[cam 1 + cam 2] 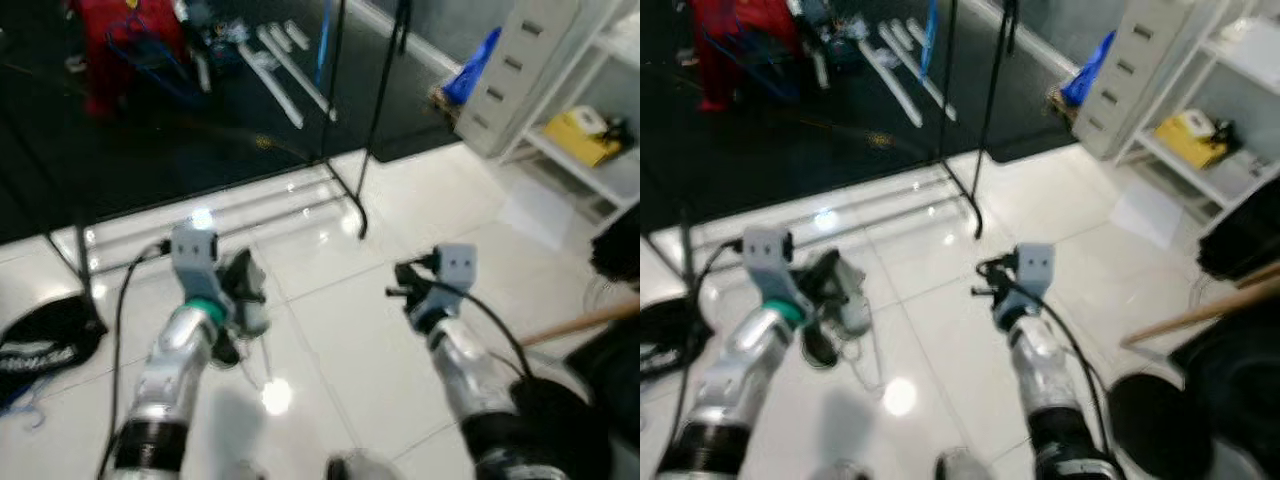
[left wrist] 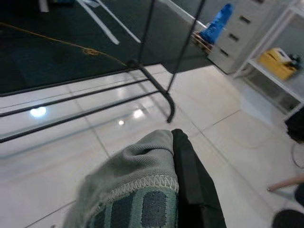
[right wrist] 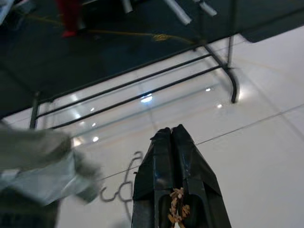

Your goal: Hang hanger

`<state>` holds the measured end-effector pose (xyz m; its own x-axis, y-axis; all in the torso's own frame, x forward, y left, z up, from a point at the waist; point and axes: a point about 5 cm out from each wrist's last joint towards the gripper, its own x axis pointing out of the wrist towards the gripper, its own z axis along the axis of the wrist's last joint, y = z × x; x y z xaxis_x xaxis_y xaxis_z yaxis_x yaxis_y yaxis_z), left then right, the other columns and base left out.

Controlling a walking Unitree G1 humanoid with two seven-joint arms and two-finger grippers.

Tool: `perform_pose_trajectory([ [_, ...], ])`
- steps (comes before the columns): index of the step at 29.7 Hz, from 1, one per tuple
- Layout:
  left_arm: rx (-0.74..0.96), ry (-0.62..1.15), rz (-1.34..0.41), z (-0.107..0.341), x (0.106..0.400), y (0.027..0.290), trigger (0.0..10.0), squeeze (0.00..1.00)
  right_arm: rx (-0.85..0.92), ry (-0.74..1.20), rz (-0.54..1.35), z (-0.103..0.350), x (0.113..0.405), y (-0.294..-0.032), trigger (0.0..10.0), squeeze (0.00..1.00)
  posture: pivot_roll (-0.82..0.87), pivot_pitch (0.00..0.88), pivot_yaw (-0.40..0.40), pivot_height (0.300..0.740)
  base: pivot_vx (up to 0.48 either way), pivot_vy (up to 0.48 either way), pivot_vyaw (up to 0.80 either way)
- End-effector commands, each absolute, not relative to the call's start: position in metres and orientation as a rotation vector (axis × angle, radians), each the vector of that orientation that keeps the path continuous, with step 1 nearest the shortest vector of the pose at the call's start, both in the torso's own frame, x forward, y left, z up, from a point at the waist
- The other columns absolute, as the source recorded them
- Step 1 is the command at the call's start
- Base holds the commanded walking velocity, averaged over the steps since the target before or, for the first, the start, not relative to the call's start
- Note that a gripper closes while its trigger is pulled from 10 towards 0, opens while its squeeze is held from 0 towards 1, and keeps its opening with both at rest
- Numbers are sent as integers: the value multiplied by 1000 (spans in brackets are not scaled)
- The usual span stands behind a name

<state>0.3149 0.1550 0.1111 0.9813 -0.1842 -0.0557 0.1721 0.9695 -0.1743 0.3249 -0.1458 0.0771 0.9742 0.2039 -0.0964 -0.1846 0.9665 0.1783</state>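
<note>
Above the white tiled floor (image 1: 350, 340), before a black garment rack (image 1: 345, 180), both arms reach forward.
Left gripper (image 1: 238, 290) clamps a grey-green garment (image 2: 137, 190) above a thin wire hanger (image 3: 121, 187); right gripper (image 3: 175, 137) is pressed together, holding nothing.

Glossy white tiled floor (image 1: 380, 350), dark carpet (image 1: 150, 140), black clothes rack (image 1: 345, 190), grey-green knitted cloth (image 2: 142, 190) with dark check pattern, red object (image 1: 125, 45), blue bag (image 1: 475, 65), yellow item (image 1: 585, 130) on white shelf (image 1: 575, 165)
</note>
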Motion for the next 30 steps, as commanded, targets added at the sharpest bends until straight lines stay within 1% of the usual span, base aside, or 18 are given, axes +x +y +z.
perform_pose_trajectory([
  [1,-178,95,-194,107,313,150,10000,0,149,133,186,73,323,-152,10000,0,-27,86,3,740,311,0,0],
  [3,-177,96,-192,107,313,150,10000,0,120,138,212,73,323,-149,10000,0,-26,87,2,740,307,0,0],
  [8,-177,96,-190,107,313,150,10000,0,116,134,210,73,322,-148,10000,0,-24,89,2,740,307,0,738],
  [10,-175,99,-191,106,313,150,10000,0,159,139,178,72,323,-151,10000,0,-24,91,4,740,296,0,0],
  [14,-173,100,-192,106,313,151,10000,0,164,141,175,72,323,-152,10000,0,-24,93,7,740,285,0,0],
  [30,-140,115,-218,106,314,149,10000,0,169,137,170,72,322,-151,10000,0,-24,100,19,740,0,0,0],
])
